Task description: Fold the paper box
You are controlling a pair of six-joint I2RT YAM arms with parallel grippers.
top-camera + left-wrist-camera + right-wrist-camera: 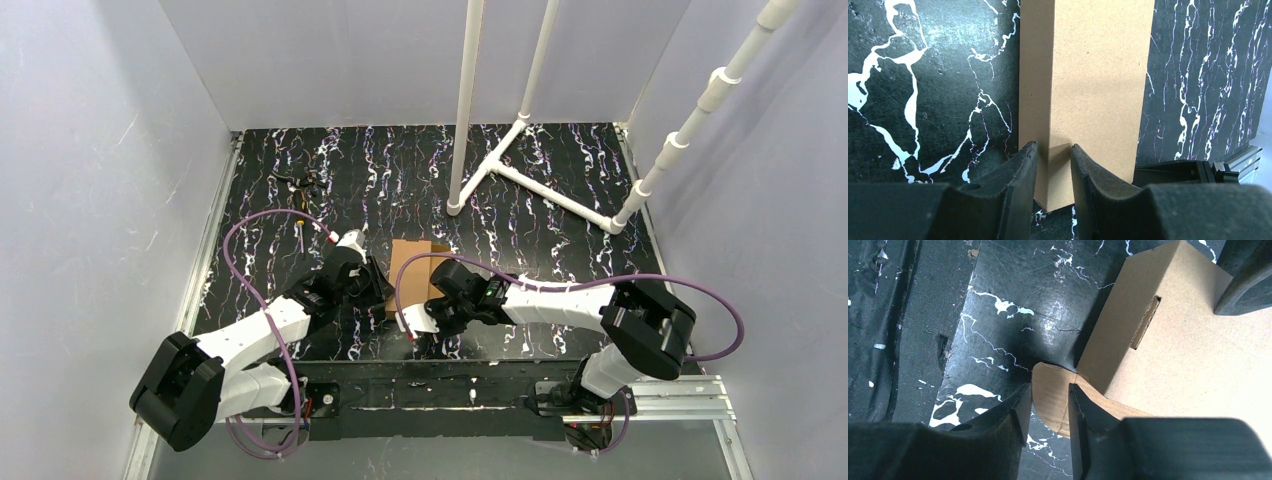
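The paper box is plain brown cardboard, partly folded, on the black marbled table between both arms. In the left wrist view its long folded edge runs up from between my jaws. My left gripper pinches that edge, one finger on the shaded side face and one on the lit face. In the top view it is at the box's left side. My right gripper has its jaws a little apart over a small rounded flap at the box's near corner. A slit shows in the side wall.
A white PVC pipe frame stands at the back right. Small hand tools lie at the back left. Grey walls close in the table on three sides. A metal rail runs along the near edge.
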